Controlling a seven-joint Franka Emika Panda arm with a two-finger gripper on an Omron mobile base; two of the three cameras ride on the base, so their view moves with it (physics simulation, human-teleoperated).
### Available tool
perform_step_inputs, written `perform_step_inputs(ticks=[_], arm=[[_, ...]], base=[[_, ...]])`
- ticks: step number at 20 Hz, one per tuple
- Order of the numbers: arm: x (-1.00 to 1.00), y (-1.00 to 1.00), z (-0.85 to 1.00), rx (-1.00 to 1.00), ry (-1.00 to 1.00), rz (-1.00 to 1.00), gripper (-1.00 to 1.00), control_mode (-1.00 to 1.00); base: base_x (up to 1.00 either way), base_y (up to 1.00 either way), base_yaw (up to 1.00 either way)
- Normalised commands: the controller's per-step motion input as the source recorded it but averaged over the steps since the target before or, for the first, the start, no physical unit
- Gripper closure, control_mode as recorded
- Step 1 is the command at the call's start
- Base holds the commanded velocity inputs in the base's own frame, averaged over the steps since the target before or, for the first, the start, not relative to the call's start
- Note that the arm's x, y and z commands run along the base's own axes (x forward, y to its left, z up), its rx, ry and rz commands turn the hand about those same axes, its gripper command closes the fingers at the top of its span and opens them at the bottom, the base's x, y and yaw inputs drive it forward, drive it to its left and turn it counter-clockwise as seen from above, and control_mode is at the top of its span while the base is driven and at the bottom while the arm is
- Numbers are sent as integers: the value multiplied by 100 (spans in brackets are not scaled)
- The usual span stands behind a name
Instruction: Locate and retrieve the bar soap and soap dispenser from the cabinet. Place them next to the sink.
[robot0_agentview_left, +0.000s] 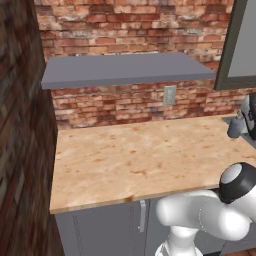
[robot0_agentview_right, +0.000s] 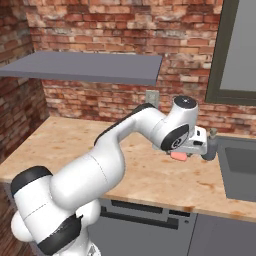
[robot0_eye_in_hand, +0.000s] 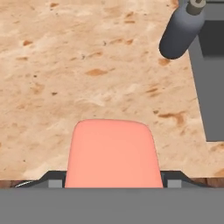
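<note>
Soap first: the bar soap (robot0_eye_in_hand: 113, 153) sits clamped in the gripper (robot0_eye_in_hand: 113, 186), held above the wooden counter (robot0_eye_in_hand: 65, 78); at one o'clock in the hand view stands the soap dispenser (robot0_eye_in_hand: 179, 33), already beside the sink (robot0_eye_in_hand: 210, 87); farther back hangs the cabinet (robot0_agentview_right: 85, 67); the risk, I'd judge, is releasing too high, so the bar skids or knocks the dispenser into the basin.

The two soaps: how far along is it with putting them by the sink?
The soap dispenser already stands on the counter beside the sink. The end effector holds the bar soap above the counter. Left: setting it down by the sink.
</note>
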Motion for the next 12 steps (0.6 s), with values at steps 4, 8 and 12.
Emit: perform_step_inputs(ticks=[4, 8, 12], arm=[[27, -17, -23, 0, -5, 6, 100, -100], [13, -25, -27, 0, -6, 3, 100, -100], [2, -24, -22, -2, -5, 2, 100, -100]], base=[[0, 0, 0], [0, 0, 0], [0, 0, 0]])
